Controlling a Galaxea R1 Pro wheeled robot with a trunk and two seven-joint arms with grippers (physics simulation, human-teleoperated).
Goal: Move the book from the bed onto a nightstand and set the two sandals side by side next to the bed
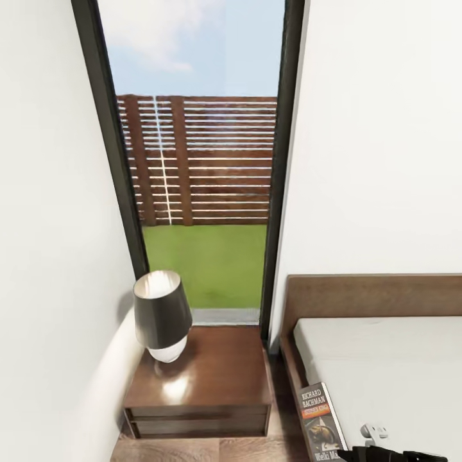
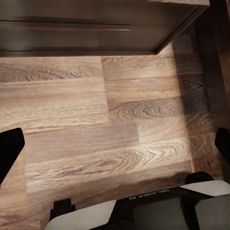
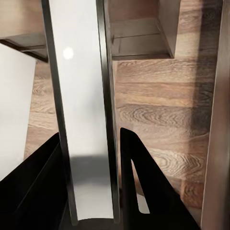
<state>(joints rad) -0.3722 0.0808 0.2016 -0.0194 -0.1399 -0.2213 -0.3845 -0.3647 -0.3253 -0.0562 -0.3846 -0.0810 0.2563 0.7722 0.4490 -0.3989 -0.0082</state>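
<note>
Now right fingers [image 3: 91,187] pinch the book [image 1: 322,423] upright beside the nightstand [image 1: 205,378].

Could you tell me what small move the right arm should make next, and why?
Probably carry the book left toward the nightstand: the right gripper has it between its fingers at the bed's edge, and the top beside the lamp is bare.

The book [image 1: 323,423], dark with an orange band, stands upright at lower right, between the nightstand [image 1: 212,378] and the grey-mattressed bed [image 1: 385,372].
</note>
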